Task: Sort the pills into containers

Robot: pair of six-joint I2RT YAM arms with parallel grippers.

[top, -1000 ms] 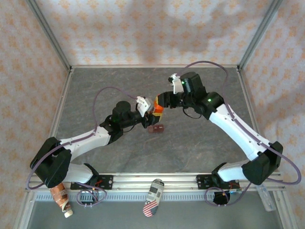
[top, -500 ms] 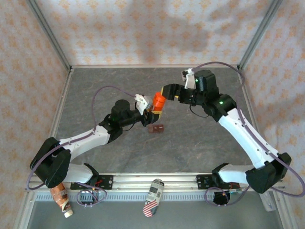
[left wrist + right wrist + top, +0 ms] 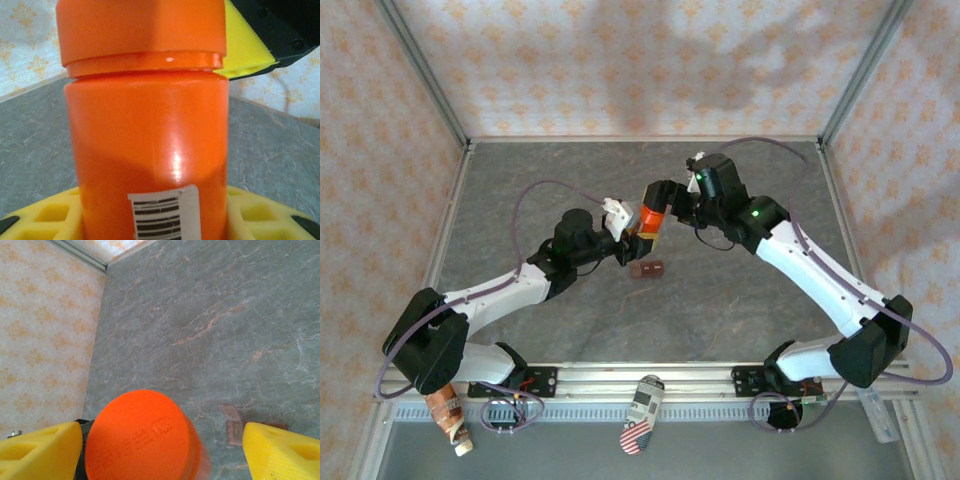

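Grey table (image 3: 520, 180): left gripper (image 3: 638, 234) pinches the orange bottle (image 3: 651, 220), right gripper (image 3: 162, 450) spread astride its cap (image 3: 140, 435).
Dark containers (image 3: 647, 269) lie just beside the bottle; the cap looks smooth and rigid, so grip its sides squarely.

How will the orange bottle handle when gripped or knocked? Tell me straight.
The orange bottle looks like rigid plastic, so it probably won't deform in the left gripper. Its glossy wall may be slippery. Being round and tall, it would likely tip and roll if dropped on the table.

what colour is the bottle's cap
Bright orange, like the bottle; the cap shows best in the right wrist view.
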